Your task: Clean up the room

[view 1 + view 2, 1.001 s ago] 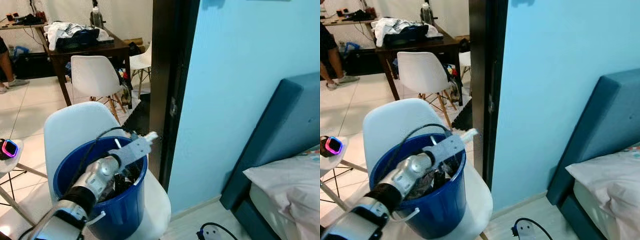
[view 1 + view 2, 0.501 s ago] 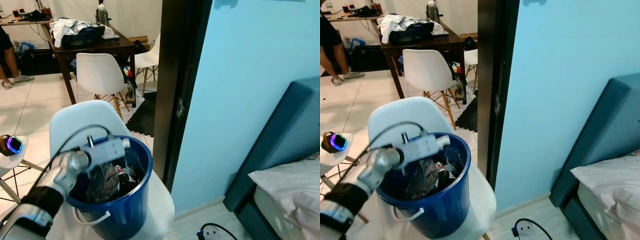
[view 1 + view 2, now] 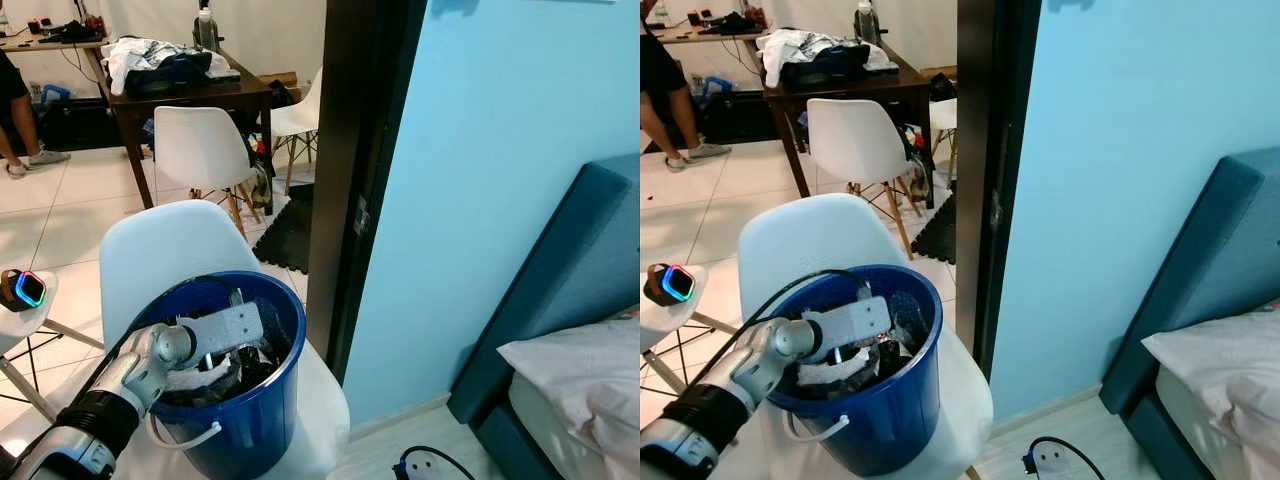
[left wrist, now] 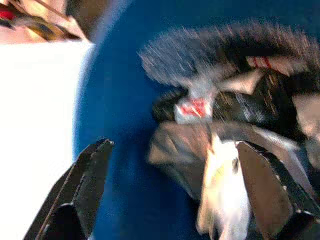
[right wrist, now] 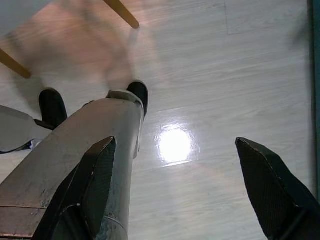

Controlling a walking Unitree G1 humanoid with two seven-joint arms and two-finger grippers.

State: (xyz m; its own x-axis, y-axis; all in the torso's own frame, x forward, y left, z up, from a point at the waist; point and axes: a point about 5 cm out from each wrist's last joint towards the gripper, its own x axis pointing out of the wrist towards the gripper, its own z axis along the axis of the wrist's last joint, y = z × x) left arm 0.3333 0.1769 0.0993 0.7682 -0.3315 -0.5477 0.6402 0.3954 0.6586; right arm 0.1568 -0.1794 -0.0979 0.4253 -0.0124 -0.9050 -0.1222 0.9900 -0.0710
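A blue bucket [image 3: 250, 420] stands on the seat of a white chair [image 3: 150, 250]. It holds dark wrappers [image 4: 235, 100] and a crumpled white piece of paper [image 3: 195, 378]. My left arm reaches over the near rim, and my left gripper [image 4: 175, 146] is down inside the bucket, open, just above the trash. In the blurred left wrist view, the white paper [image 4: 222, 200] lies close to one finger, with nothing held between the two. My right gripper [image 5: 175, 142] hangs open over the shiny floor, beside my own leg [image 5: 75, 150].
A dark door frame [image 3: 345, 150] and a blue wall stand right of the chair. A bed with a teal headboard [image 3: 560, 260] and pillow [image 3: 590, 370] is at the right. Beyond are a cluttered wooden table [image 3: 190, 90], another white chair [image 3: 195, 150], and a person [image 3: 15, 100]. A cable [image 3: 420, 462] lies on the floor.
My left gripper has dropped from above the bucket's rim to inside the bucket. A white crumpled piece now lies on the trash. The camera shifted slightly at first.
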